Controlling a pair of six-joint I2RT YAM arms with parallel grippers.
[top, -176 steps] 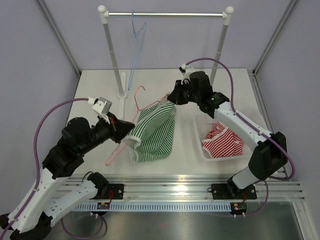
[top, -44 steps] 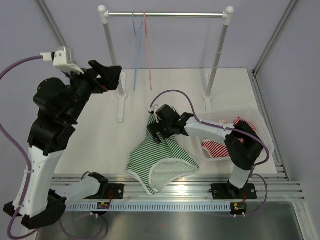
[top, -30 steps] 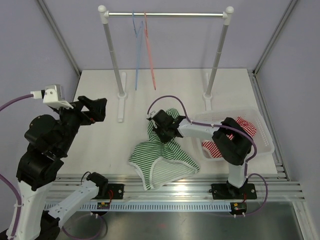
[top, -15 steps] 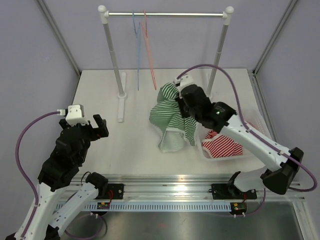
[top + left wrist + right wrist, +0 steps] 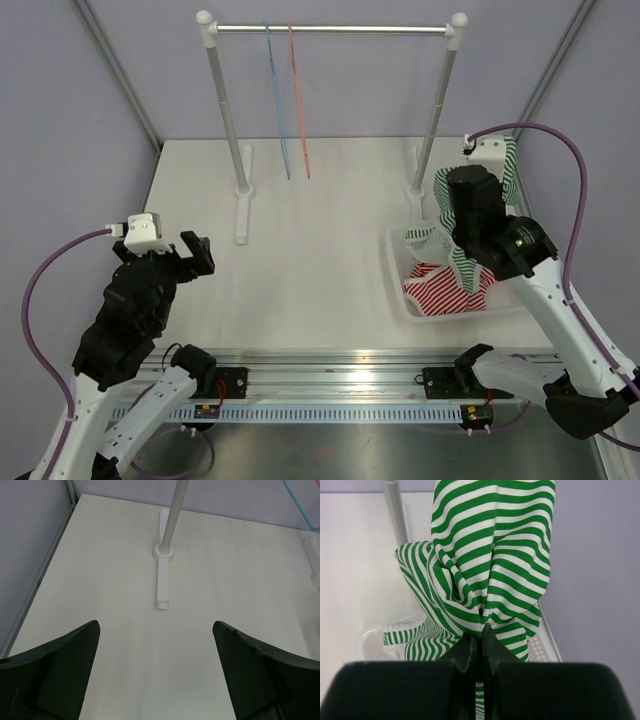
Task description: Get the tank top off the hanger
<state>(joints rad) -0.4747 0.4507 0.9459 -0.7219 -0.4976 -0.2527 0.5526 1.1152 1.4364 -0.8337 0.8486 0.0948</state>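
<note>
Pinching the green-striped tank top (image 5: 492,555) between closed jaws, the right gripper (image 5: 481,630) is holding it above the right-side bin (image 5: 397,280); the left gripper (image 5: 155,626) is hovering near-left, jaws apart.

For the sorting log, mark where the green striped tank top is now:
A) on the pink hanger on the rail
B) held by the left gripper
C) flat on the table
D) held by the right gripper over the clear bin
D: the right gripper is shut on the green striped tank top, which drapes over the clear bin.
</note>
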